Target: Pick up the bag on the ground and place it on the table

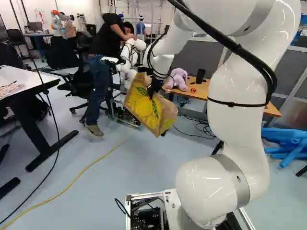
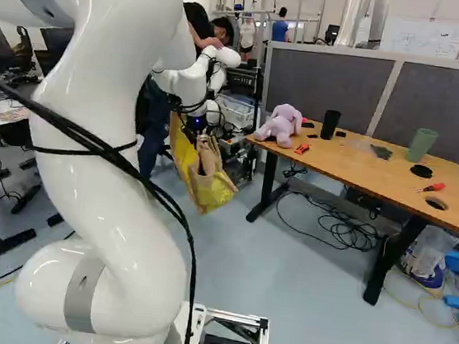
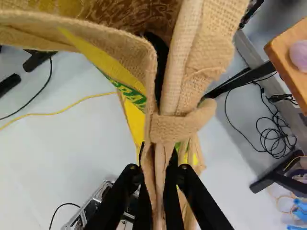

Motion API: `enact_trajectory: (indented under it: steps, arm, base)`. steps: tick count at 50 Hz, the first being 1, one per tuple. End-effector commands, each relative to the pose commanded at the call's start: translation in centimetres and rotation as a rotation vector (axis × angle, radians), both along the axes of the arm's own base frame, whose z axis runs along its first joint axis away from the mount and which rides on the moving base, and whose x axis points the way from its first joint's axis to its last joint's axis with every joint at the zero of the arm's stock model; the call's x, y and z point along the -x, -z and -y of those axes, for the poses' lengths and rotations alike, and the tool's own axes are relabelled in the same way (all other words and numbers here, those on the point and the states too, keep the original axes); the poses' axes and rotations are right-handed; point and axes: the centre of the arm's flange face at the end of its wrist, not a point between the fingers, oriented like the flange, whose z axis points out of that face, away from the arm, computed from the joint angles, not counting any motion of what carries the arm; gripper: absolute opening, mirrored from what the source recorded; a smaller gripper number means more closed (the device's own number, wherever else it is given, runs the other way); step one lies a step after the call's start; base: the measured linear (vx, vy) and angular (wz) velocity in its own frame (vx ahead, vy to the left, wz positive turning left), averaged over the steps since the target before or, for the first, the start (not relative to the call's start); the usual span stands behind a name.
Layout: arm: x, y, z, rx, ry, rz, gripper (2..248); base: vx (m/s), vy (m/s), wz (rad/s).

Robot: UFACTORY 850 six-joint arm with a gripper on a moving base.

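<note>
In the left base view my gripper (image 1: 154, 87) is at the upper edge of the yellow and tan bag (image 1: 146, 108), which hangs above the floor. Seen in the wrist view, the gripper (image 3: 160, 184) is shut on the bag's tan fabric (image 3: 175, 115), pinched between both fingers, with the cloth spreading ahead of them. The bag (image 2: 200, 173) hangs tilted left of the wooden table (image 2: 379, 168) in the right base view, apart from it.
On the table are a purple plush toy (image 2: 280, 125), a black cup (image 2: 329, 124) and a green cup (image 2: 421, 145). Another robot (image 2: 192, 80) and a person stand beyond the bag. Cables (image 2: 331, 225) lie under the table; a white table (image 1: 19, 81) is at the left.
</note>
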Motion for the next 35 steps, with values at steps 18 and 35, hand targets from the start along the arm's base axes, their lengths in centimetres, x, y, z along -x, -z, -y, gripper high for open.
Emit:
enact_trajectory:
  steps: [18, 35]
  arm:
    - [0.5, -2.2, 0.4, 0.07, -0.081, -0.004, 22]
    - [0.9, -4.2, 0.9, 0.14, -0.149, -0.023, 22]
  base:
    - [0.0, 0.0, 0.0]
    - [0.0, 0.0, 0.0]
